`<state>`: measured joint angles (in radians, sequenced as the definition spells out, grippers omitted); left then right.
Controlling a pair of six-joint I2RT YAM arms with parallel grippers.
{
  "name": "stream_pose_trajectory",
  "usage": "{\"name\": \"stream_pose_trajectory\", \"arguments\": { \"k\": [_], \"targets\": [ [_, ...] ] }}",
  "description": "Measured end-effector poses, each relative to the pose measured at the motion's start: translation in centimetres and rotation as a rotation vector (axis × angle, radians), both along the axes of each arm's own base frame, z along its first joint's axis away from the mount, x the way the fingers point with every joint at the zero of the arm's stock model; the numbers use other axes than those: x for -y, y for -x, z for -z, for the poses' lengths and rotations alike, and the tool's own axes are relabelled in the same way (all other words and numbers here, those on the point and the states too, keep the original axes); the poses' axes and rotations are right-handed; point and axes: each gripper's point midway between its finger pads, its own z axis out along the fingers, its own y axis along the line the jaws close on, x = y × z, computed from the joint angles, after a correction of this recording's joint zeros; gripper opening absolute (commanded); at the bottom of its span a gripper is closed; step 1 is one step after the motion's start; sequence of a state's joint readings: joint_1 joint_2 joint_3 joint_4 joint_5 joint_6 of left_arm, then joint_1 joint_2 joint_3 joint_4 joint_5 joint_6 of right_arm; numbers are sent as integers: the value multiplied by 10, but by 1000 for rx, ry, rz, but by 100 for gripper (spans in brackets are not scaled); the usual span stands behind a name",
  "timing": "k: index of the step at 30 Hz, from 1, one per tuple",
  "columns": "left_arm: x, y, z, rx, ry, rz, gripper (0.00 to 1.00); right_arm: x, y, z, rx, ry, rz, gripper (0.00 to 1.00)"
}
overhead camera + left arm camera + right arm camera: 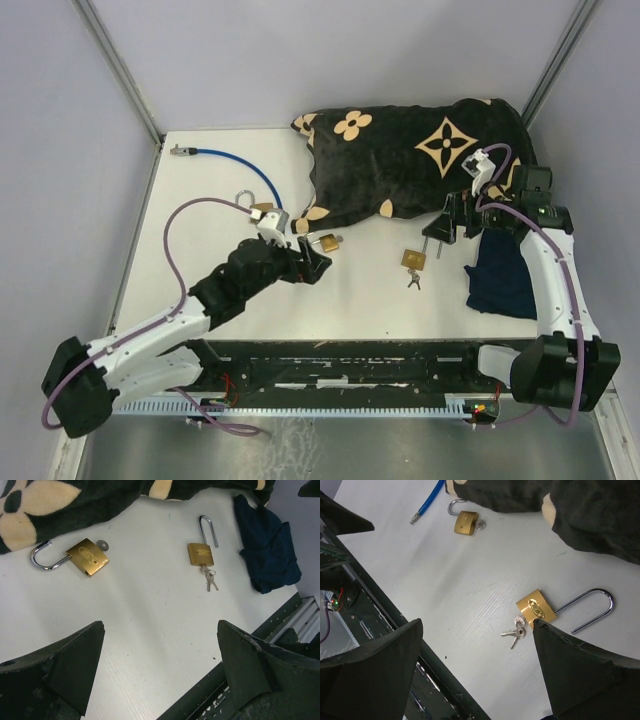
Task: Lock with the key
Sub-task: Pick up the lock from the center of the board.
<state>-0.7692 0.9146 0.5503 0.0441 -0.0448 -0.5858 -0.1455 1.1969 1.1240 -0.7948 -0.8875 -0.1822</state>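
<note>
A brass padlock [414, 258] with a long open shackle lies on the white table, a small bunch of keys [413, 281] hanging from its keyhole. It also shows in the left wrist view [201, 554] and the right wrist view [536, 608], keys [514, 630] beside it. A second brass padlock [326, 241], shackle open and a key in it, lies just ahead of my left gripper [310, 262]; it shows in the left wrist view [88, 556]. My left gripper [160, 630] is open and empty. My right gripper [447, 228] [477, 625] is open and empty above the long-shackle padlock.
A dark patterned bag [400, 160] lies at the back. A navy cloth [503, 275] lies at the right under my right arm. A blue cable [235, 160] runs at the back left, with another silver shackle [245, 197] near its end. The black frame rail [340, 365] runs along the near edge.
</note>
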Motion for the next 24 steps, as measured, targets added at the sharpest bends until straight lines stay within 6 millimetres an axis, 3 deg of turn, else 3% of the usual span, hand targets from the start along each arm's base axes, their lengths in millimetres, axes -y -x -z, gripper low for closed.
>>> {"name": "stream_pose_trajectory", "arguments": {
  "k": [5,13,24],
  "targets": [
    [19,-11,21,33,-76,-12,99,-3,6,14,17,24,-96,99],
    [31,-23,44,22,-138,-19,99,-6,8,36,-27,49,-213,99],
    [23,-28,41,-1,-197,-63,100,-11,8,40,-34,78,-225,99]
  ]
}}
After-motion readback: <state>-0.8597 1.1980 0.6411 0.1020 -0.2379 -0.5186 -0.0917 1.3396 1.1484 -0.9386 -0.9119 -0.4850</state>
